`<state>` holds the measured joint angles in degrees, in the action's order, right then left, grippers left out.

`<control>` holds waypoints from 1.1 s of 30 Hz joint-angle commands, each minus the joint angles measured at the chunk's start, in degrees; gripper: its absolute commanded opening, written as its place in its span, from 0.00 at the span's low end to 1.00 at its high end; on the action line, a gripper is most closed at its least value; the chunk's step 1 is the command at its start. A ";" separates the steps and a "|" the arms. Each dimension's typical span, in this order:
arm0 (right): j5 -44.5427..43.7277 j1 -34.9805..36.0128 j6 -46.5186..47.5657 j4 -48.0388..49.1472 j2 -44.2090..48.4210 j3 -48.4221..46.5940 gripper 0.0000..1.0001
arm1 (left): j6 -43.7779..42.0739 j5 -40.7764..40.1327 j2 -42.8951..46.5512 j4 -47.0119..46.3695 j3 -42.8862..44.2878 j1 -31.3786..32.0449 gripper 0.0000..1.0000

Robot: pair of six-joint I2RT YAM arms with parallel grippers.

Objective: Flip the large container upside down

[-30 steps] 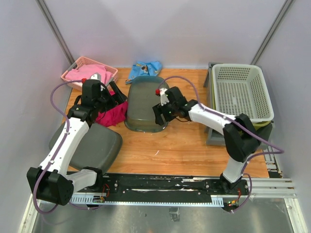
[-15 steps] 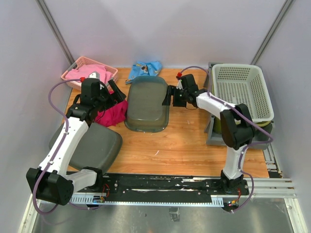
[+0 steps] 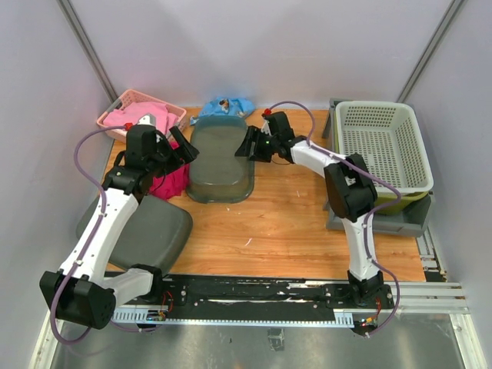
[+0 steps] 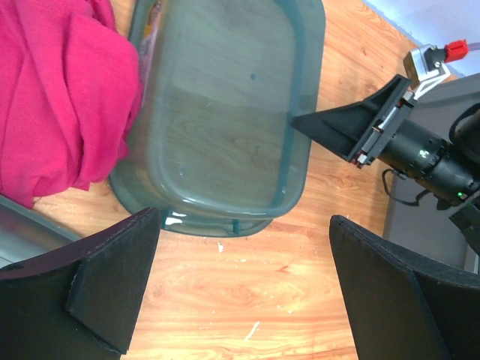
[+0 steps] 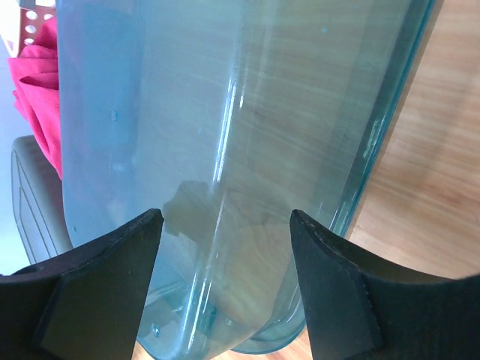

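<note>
A light grey crate (image 3: 340, 219) stands at the table's right edge with an olive-green bin (image 3: 401, 203) and a white mesh basket (image 3: 382, 142) stacked in it. Neither gripper is near the crate. The large container, a translucent grey-green tub (image 3: 220, 160), sits at the centre back. My right gripper (image 3: 250, 144) is open at the tub's right rim; in the right wrist view the tub (image 5: 225, 135) fills the space beyond the gripper (image 5: 225, 262). My left gripper (image 3: 181, 151) is open and empty at the tub's left side. In the left wrist view it (image 4: 244, 292) hangs over bare wood near the tub (image 4: 225, 127).
A magenta cloth (image 3: 173, 181) lies left of the tub, also in the left wrist view (image 4: 60, 90). A pink basket with pink cloth (image 3: 138, 115) is at the back left, a blue cloth (image 3: 223, 105) behind the tub, and a dark grey lid (image 3: 150, 231) at the front left.
My right gripper has swung from the tub's near right side round to its far right rim. The tub has slid left and back. The left arm has barely moved.
</note>
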<state>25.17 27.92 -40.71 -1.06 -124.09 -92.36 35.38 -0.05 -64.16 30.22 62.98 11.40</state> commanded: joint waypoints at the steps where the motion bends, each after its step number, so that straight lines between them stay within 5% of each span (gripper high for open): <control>1: 3.45 2.55 -1.83 2.01 -3.34 -5.21 0.70 | 0.54 0.39 1.58 0.02 -0.46 0.16 0.99; 16: 5.34 4.65 -5.04 3.39 -6.44 -12.65 0.69 | 0.45 3.06 2.42 -1.07 -1.11 0.26 0.99; 24: -7.17 -0.80 4.83 -6.13 15.67 2.82 0.75 | -1.84 2.32 2.63 -2.31 0.00 2.79 0.99; 33: -37.67 -3.26 23.19 -29.94 41.25 9.40 0.72 | -5.84 -5.17 -6.19 -7.47 4.21 19.05 0.99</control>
<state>6.74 25.69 -27.73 -17.47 -90.39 -87.37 32.91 -1.74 -67.40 28.14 66.00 24.36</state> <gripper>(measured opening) 0.731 0.991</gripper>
